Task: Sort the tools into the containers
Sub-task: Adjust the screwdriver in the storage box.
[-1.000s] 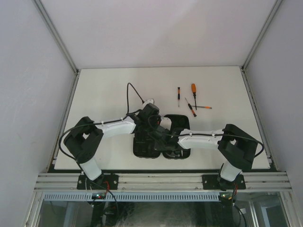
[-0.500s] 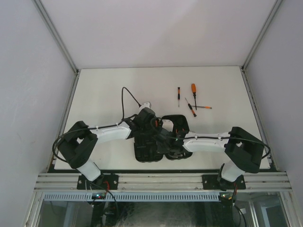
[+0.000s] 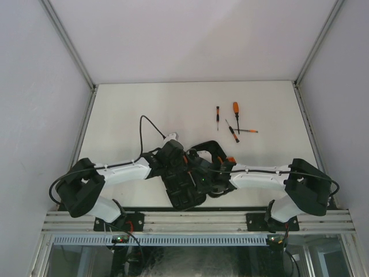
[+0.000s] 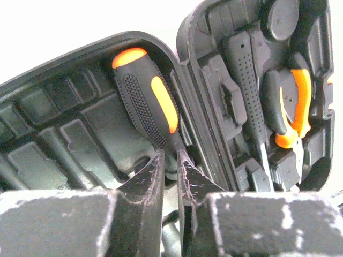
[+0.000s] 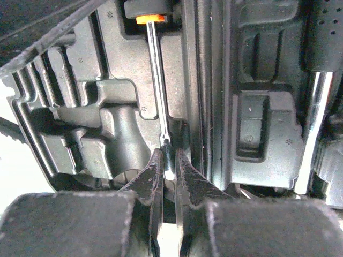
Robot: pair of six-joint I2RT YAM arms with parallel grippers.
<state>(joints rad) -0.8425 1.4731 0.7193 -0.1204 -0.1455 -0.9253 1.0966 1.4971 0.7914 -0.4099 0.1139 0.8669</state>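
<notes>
Open case at lower centre, close to the near edge of the table; open tabletop lies beyond it. The left gripper pinches the neck of a screwdriver in the left tray. The right gripper is pressed together on its blade tip. Seen from above, the arms hide most of the case. Pliers sit in the right tray. Loose screwdrivers lie at upper right.

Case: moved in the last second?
Yes. The case has slid toward the near edge of the table and twisted, farther from the loose screwdrivers, which stayed put.
</notes>
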